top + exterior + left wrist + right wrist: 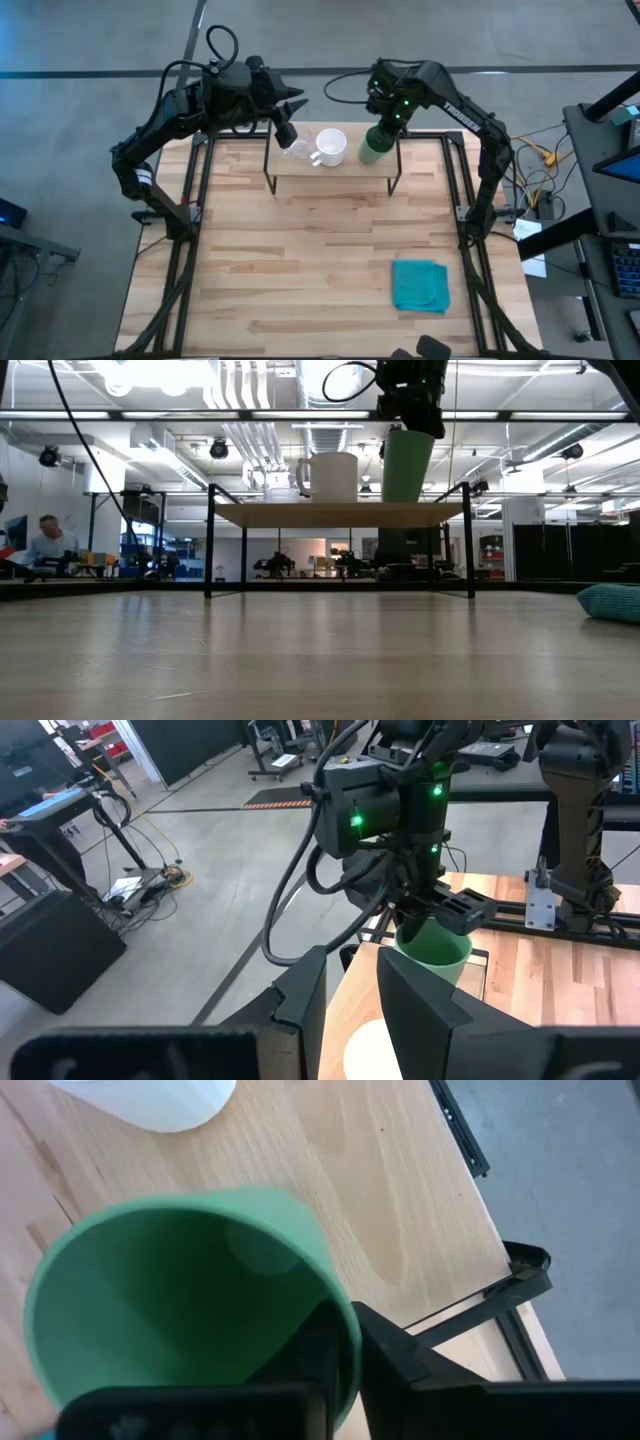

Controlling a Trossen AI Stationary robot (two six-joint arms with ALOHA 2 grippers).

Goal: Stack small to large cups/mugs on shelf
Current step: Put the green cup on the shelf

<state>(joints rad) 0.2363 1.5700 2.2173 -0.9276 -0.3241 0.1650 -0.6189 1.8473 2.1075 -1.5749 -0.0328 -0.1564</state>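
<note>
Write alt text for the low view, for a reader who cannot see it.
The right end effector grips the rim of a green cup on the shelf, beside a white mug and a clear glass cup. A teal cloth lies at the table's right edge.

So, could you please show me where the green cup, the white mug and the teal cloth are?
green cup (407,465): low view, on its outer wall.
white mug (332,147): high view, on its open top.
teal cloth (420,284): high view, on the middle of its folded surface.
</note>
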